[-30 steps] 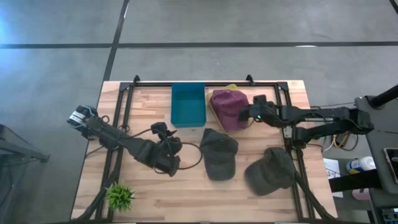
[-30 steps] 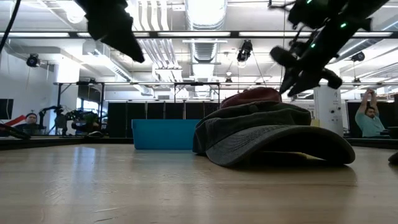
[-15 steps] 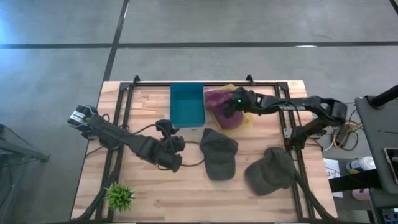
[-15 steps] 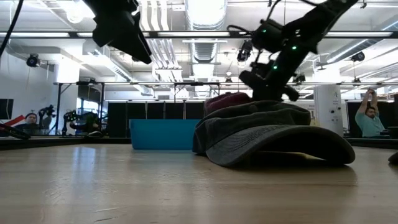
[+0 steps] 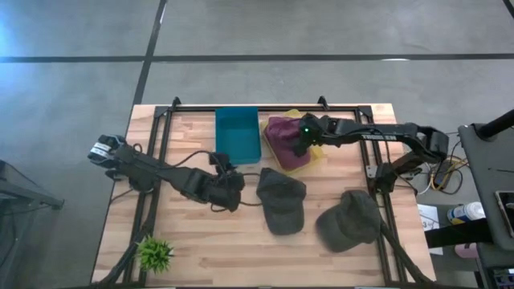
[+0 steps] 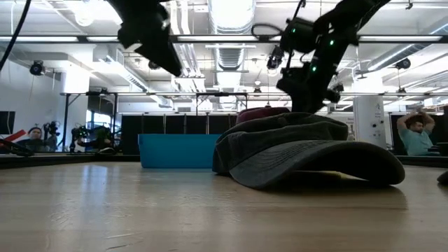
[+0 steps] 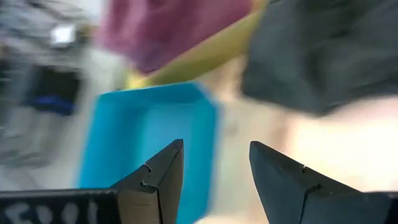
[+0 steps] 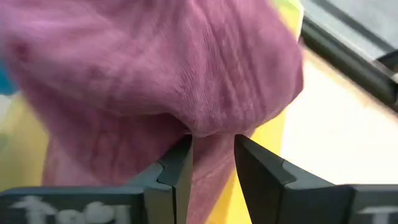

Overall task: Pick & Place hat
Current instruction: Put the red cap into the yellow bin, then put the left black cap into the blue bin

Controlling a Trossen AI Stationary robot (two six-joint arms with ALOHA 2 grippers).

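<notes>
A maroon hat (image 5: 283,138) lies on a yellow tray at the table's far middle, beside a blue bin (image 5: 238,135). My right gripper (image 5: 299,144) is down on its crown, shut on the cloth (image 8: 212,149). A dark grey hat (image 5: 281,197) rests brim-down in the middle, and a second grey hat (image 5: 349,218) lies near the right. My left gripper (image 5: 230,181) hangs open above the wood, left of the middle grey hat, and in its wrist view (image 7: 214,165) nothing is between its fingers. My right gripper pinches a raised fold of the maroon crown (image 8: 208,127) between its two fingers (image 8: 181,163). The fingers slant down from the table's right side. The hat sits bunched on the yellow tray.
A small green plant (image 5: 155,253) stands at the near left corner. Dark frame rails (image 5: 373,172) run along the table's sides and back. Bare wood lies along the near edge between the plant and the grey hats.
My right gripper has swung toward the table's left, from beside the maroon hat onto its crown, rolling as it went. The hat has bunched and shifted left, and the blue bin has slid a little left. My left gripper has moved right toward the middle grey hat.
</notes>
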